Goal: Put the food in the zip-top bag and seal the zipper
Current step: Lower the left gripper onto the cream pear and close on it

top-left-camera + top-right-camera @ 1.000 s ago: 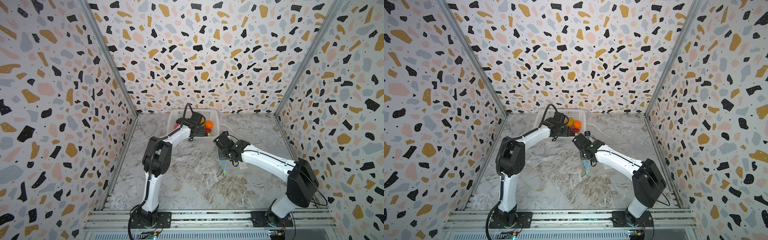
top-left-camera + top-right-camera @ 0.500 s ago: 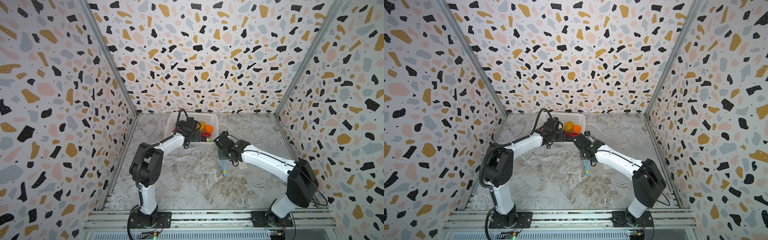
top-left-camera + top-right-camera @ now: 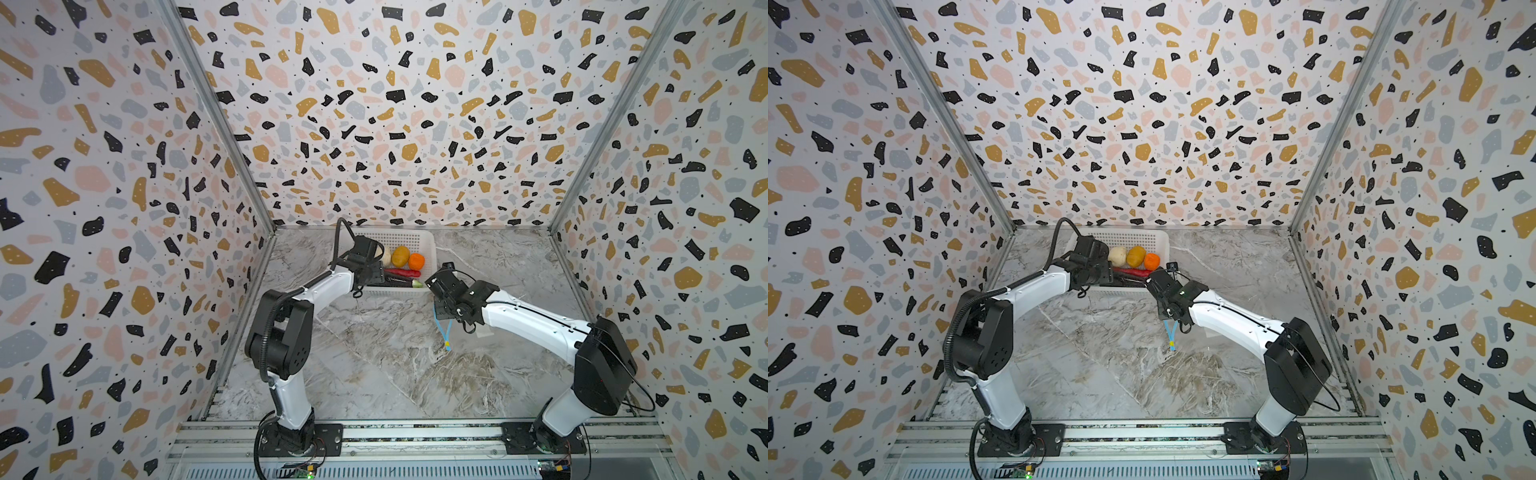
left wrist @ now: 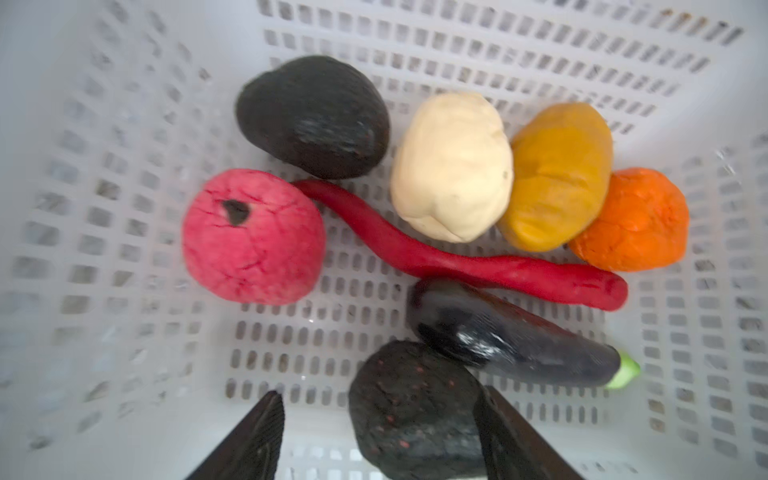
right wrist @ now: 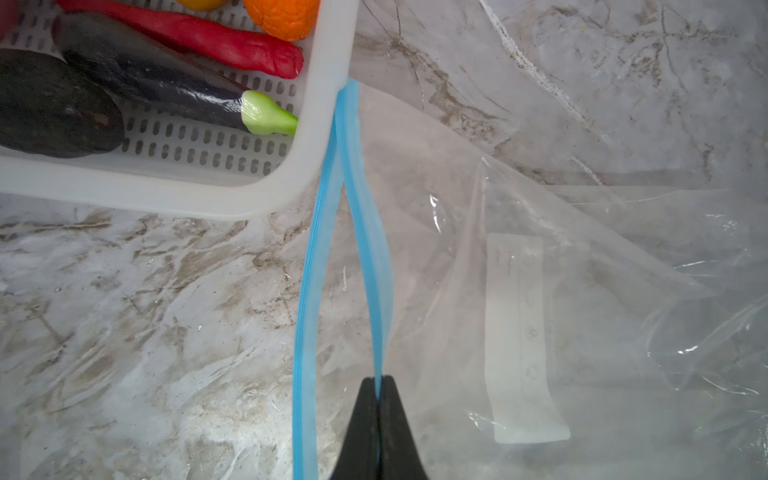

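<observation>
Toy food [image 4: 415,249] is still all sitting in the white perforated basket [image 5: 324,62], but the left end effector [image 4: 378,399] is swinging in wide open around a black oval lump [image 4: 415,415] while the right end effector [image 5: 377,380] is pinching the light blue zipper [image 5: 303,311] of the clear crinkly bag [image 5: 582,249] beside it, so bagging's just starting.

No legible text anywhere, white label [image 5: 526,336] on the zip-top bag [image 5: 615,249], faint print too small to read

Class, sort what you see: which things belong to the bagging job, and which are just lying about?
Belong: pink-red ball, cream lump, potato, orange, chili, eggplant, black oval, another black oval, zip-top bag, zipper, left claw, right claw.
Lying about: white basket, marble table.
</observation>
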`<state>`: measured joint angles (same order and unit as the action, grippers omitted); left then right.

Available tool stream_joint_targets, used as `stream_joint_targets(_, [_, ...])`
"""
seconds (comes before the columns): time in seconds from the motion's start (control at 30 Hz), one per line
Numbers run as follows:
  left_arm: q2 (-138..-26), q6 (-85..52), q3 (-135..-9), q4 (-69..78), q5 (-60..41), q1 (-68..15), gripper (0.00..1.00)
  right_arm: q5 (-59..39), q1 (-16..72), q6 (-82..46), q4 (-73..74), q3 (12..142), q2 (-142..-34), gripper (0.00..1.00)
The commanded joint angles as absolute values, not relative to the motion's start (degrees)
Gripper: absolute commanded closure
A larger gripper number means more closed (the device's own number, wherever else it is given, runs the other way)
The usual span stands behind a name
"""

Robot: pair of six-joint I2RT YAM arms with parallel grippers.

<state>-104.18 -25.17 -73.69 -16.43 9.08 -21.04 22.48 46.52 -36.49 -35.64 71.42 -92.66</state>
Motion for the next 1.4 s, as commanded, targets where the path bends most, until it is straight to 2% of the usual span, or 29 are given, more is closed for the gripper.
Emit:
stream_joint_targets(0.0, [-101.78,-25.75,-71.42,-15.45,9.03,-21.85,0.25,22.52,46.76,-35.87,-34.86,71.54,-92.64,1.00])
stream_joint_targets(0.1, [-104.12,-25.05,-75.24,-15.43,9.17,-22.01,0.25,22.02,46.76,-35.68,-34.29,71.56,-93.06,1.00])
stream_joint_targets(0.5, [-123.97,-23.95,-105.83,-22.50,10.97,-22.98,0.30,21.20,46.43,-34.55,-33.51,73.12,-95.95,1.00])
stream_joint_targets(1.07, [-133.90,-22.15,-114.05,-28.45,14.17,-23.41,0.33,20.22,45.44,-34.28,-31.74,70.98,-95.65,1.00])
stream_joint_targets(1.2, [-135.98,-21.54,-116.36,-30.11,14.07,-23.29,0.29,20.13,45.35,-34.28,-31.66,70.71,-95.61,1.00])
stream_joint_targets(1.37, [-137.04,-21.01,-117.95,-31.98,13.23,-23.20,0.13,20.06,45.35,-34.15,-31.48,70.49,-95.44,1.00])
